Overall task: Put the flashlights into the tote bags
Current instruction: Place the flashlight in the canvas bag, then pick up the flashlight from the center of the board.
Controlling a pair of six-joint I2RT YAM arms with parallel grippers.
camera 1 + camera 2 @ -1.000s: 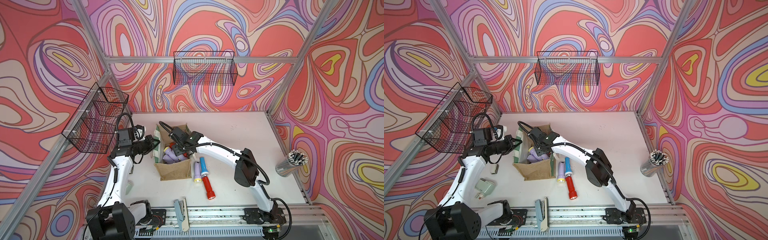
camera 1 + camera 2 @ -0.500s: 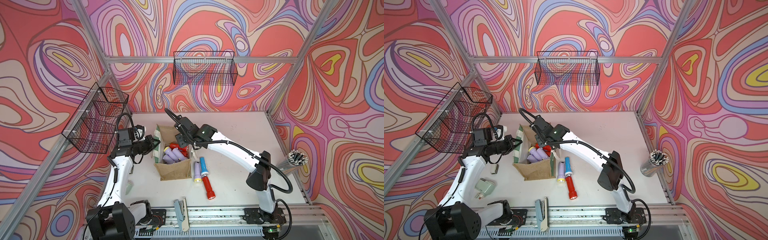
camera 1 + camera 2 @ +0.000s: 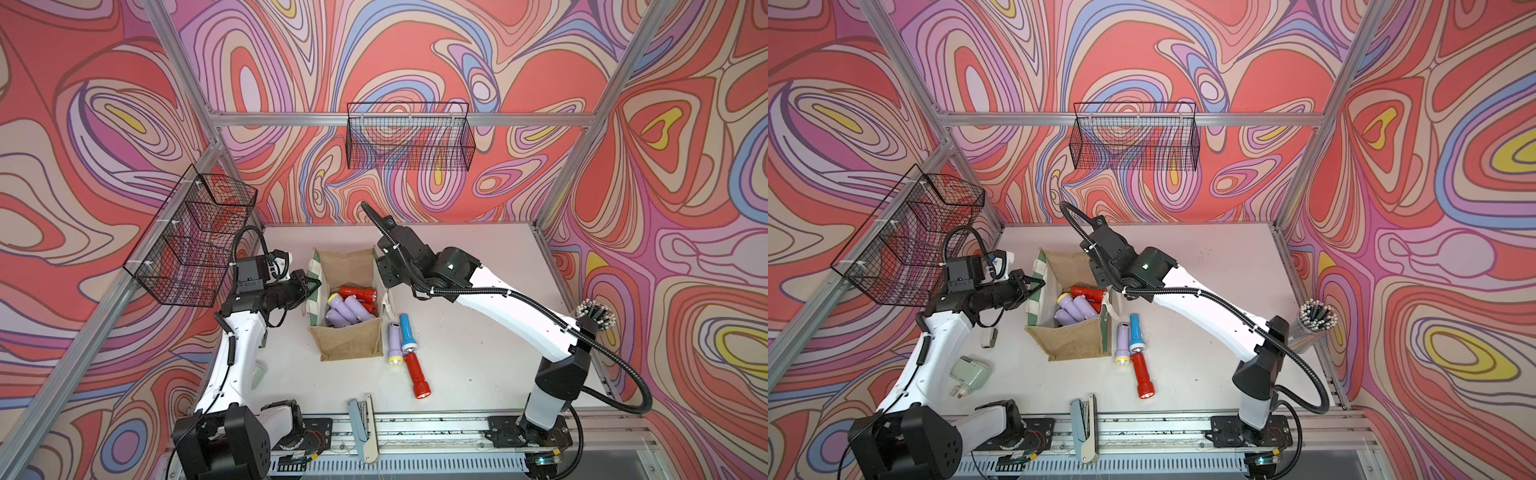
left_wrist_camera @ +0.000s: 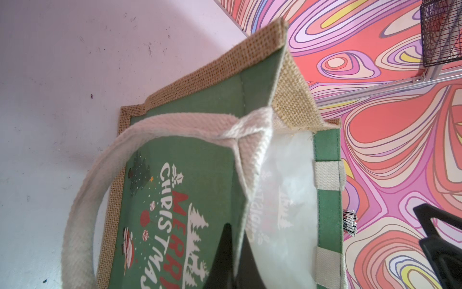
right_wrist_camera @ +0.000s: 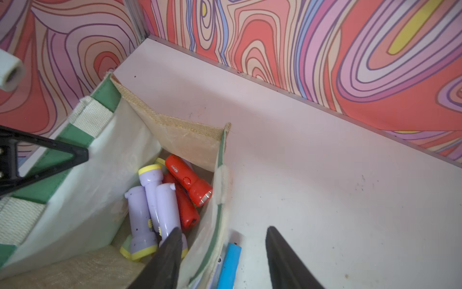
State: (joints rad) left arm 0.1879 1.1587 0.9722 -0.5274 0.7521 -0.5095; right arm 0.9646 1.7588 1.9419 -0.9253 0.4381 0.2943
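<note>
The tan jute tote bag stands open on the table. Inside lie lilac flashlights and red flashlights. To its right on the table lie a lilac flashlight, a blue one and a red one. My left gripper is shut on the bag's green left panel at the rim. My right gripper hangs open and empty above the bag's right rim.
Black wire baskets hang on the back wall and the left wall. A cup of pencils stands at the right edge. A stapler lies at the front, a pale green plug near the left arm.
My right gripper has lifted out of the bag and drawn back to the right, empty; a red flashlight now lies on top inside. The left gripper has kept its hold.
</note>
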